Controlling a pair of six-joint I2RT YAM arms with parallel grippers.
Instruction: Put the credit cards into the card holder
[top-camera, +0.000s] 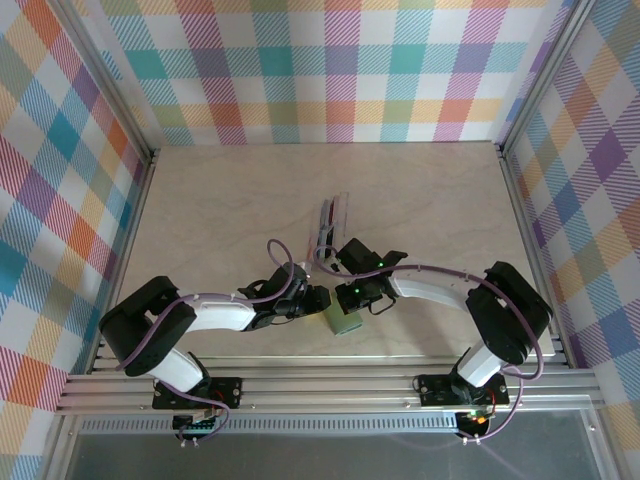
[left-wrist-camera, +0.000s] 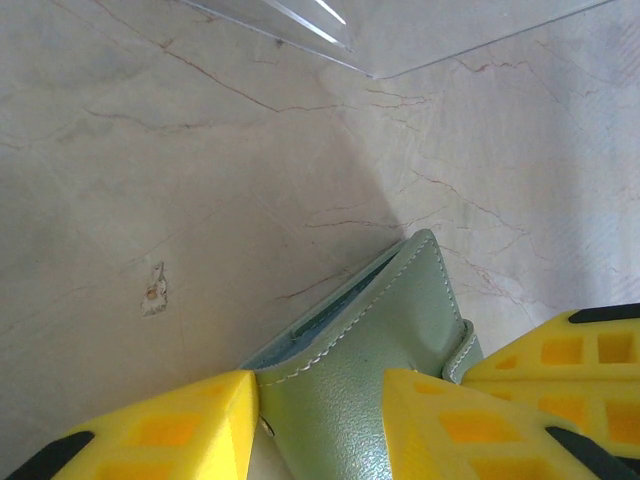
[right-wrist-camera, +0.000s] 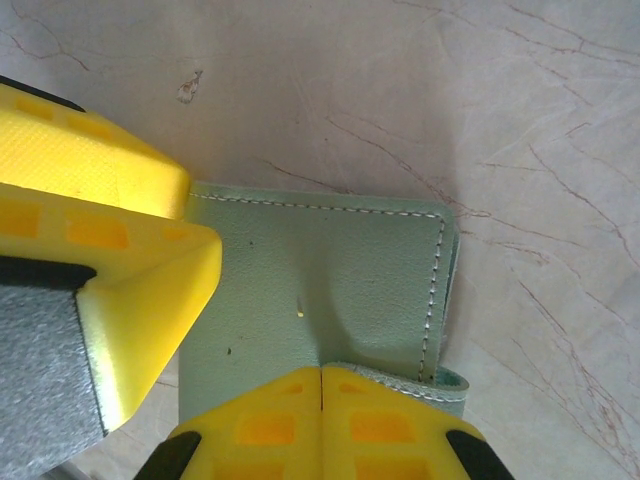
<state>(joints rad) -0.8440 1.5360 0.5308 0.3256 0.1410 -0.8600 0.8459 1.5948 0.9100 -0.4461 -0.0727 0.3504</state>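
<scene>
Card holder (top-camera: 344, 322) is found on the table (top-camera: 220, 210) near its front edge, approx. centred btw the two arms, right where both wrists meet. Left gripper (top-camera: 316, 298) is brought in from the left. In the left wrist view its jaws are set part-way apart w/ the card holder (left-wrist-camera: 370, 330) between them. Both yellow pads (left-wrist-camera: 160, 430) are seen touching the green material, but the holder is not yet gripped by the left jaws. The holder is seen slightly open along one stitched edge, w/ darker teal lining visible in the gap. Right gripper (top-camera: 357, 293) is brought in from the right. In the right wrist view (right-wrist-camera: 320, 415) its jaws are fully closed, pads pressed together, nothing seen between them. The tips are placed over the holder's face (right-wrist-camera: 320, 270), just beside the strap (right-wrist-camera: 445, 383); actual contact w/ the face can't be told. The left gripper's yellow fingers (right-wrist-camera: 130, 270) are seen at the holder's left edge in that same view. Clear tray (top-camera: 331, 220) is located further back on the table, just behind the wrists. Thin dark and reddish strips are seen in it, too small to be ID'd. One clear corner of it (left-wrist-camera: 330, 30) is caught at the top of the left wrist view.
</scene>
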